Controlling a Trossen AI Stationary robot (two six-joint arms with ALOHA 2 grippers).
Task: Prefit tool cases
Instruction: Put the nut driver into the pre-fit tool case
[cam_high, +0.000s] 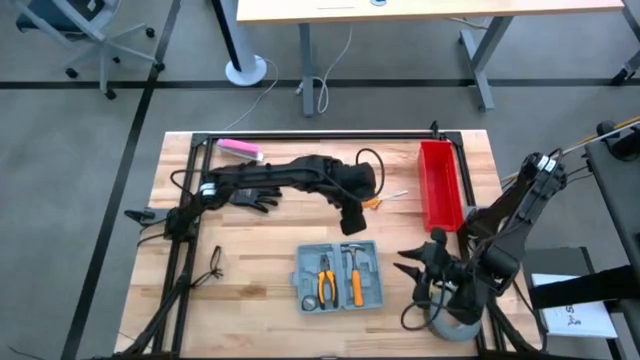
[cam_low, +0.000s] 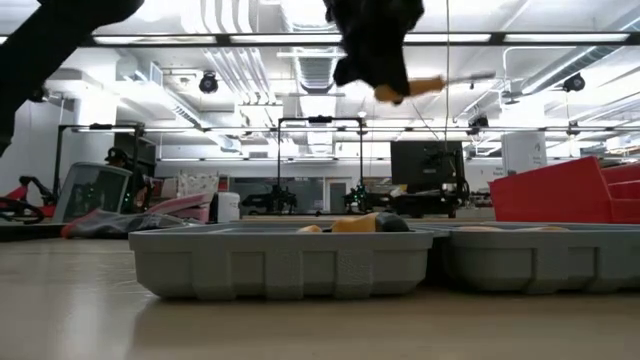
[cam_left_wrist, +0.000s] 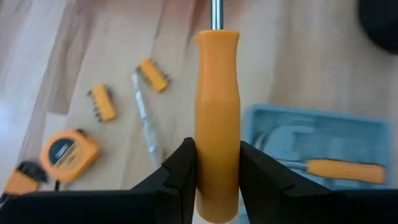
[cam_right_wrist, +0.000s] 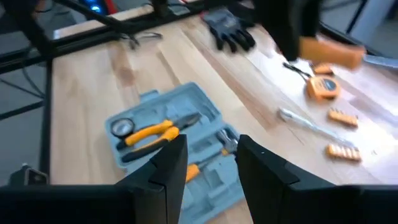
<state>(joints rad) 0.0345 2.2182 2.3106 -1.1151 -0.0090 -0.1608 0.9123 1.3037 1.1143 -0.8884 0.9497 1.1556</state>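
The grey-blue tool case (cam_high: 339, 276) lies open and flat on the wooden table (cam_high: 260, 215), near the front edge and about midway across, with orange-handled pliers (cam_high: 326, 280) in its left half and a hammer (cam_high: 355, 272) in its right. The left gripper (cam_high: 353, 222) hangs above the table just beyond the case's far edge, its two dark fingers (cam_left_wrist: 180, 171) pinching the orange handle of a screwdriver (cam_left_wrist: 217, 118); the metal shaft points away from the wrist. From table height the case (cam_low: 400, 258) shows as two shallow grey trays side by side, with the left gripper (cam_low: 385, 70) and its orange handle well above them. The right gripper (cam_high: 415, 265) is raised above the table to the right of the case, near the front right corner, its fingers (cam_right_wrist: 168, 163) spread apart with nothing between them and aimed toward the case (cam_right_wrist: 177, 146). A red bin (cam_high: 440, 183) stands along the right side. Black gloves (cam_high: 252, 197) lie toward the far left. A small orange tape measure (cam_right_wrist: 322, 87) and orange bit holders (cam_right_wrist: 343, 116) lie on the wood beyond the case.
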